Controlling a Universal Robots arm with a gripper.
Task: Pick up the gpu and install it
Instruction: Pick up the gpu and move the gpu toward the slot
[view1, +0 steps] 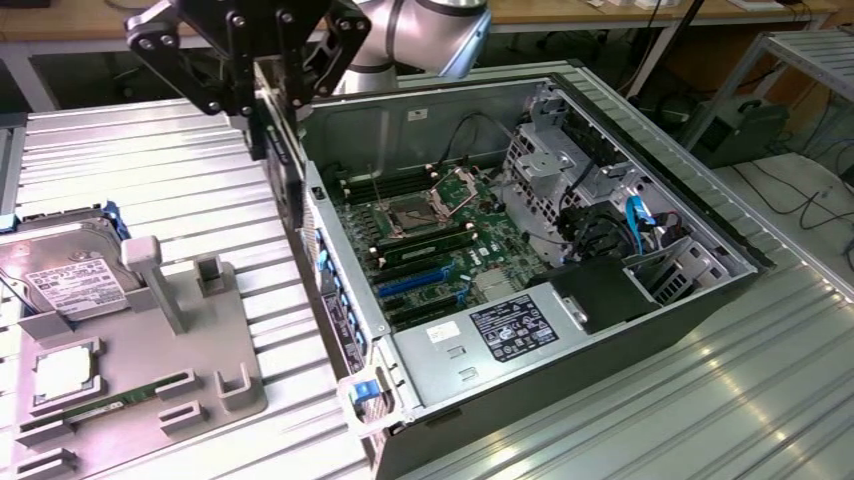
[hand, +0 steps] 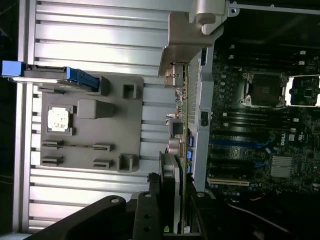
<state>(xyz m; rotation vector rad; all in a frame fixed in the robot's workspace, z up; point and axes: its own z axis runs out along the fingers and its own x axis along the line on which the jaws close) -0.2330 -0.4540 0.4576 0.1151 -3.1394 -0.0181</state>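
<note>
The gpu (view1: 282, 150) is a thin dark card hanging upright, edge toward the camera, above the open computer case's (view1: 694, 230) wall on the exterior view's left. My gripper (view1: 275, 85) is shut on its upper part. In the wrist view the gpu (hand: 182, 125) is seen edge-on, with its silver bracket (hand: 187, 42) at the far end and my gripper (hand: 176, 210) clamped on the near end. It hovers over the case's rear wall, beside the motherboard (hand: 260, 125) and its blue expansion slots (hand: 235, 145), clear of them.
A grey fixture plate (view1: 174, 350) on the slatted metal table carries a silver hard drive (view1: 67, 280), a processor chip (view1: 64, 372) and a green memory stick (view1: 114, 405). Inside the case are a drive cage (view1: 554, 165), cables (view1: 621, 225) and a silver-grey power supply (view1: 607, 295).
</note>
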